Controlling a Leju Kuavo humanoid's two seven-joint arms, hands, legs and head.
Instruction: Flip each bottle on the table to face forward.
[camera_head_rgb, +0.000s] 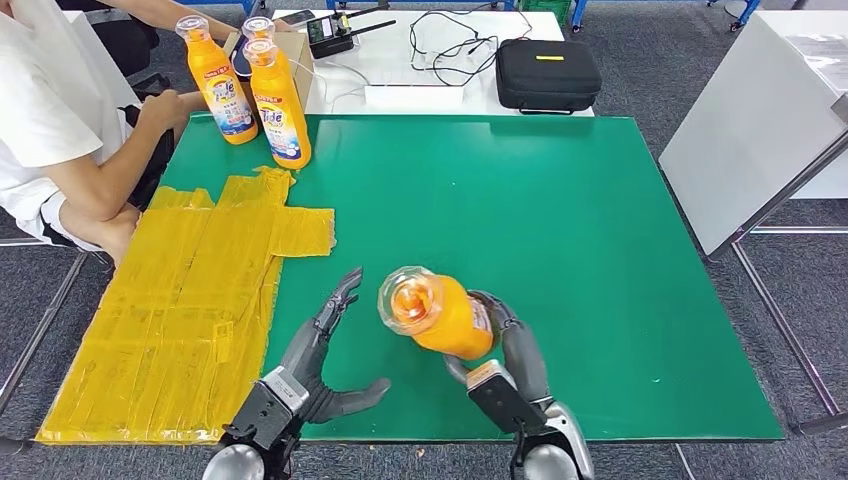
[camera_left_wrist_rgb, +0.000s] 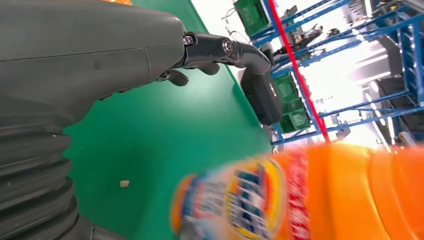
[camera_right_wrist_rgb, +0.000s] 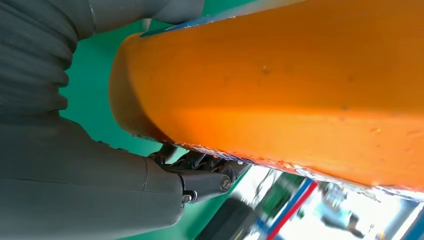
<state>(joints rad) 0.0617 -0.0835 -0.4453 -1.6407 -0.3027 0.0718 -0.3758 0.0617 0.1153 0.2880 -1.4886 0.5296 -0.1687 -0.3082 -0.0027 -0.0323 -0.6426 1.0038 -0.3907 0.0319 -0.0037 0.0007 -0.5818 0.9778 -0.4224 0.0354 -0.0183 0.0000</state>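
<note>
Yellow taped sheet (camera_head_rgb: 190, 300) covers the table's left side; green table (camera_head_rgb: 560, 220) surface beyond. Three orange bottles (camera_head_rgb: 255, 90) stand upright at the far left corner, labels showing, next to a seated person (camera_head_rgb: 60, 130).

Left hand (camera_head_rgb: 325, 350) hovers near the front edge, fingers spread wide, holding nothing. Just to its right, well off the surface near the front edge, the held bottle (camera_head_rgb: 440, 312): orange body, clear cap tilted toward the camera, blue-and-yellow label blurred in the left wrist view. Right hand (camera_head_rgb: 505, 355) wraps the lower body from behind and below; the right wrist view shows fingers curled under the orange wall.

Handling, as a guess: looks full, so moderately heavy; smooth plastic wall, probably slick, stiff enough to take a firm squeeze. Best hold seems mid-body across the narrow sides, not the cap. Tilted grip could slip if turned quickly.

Black case (camera_head_rgb: 548, 75) lies on the white table behind, far right.
</note>
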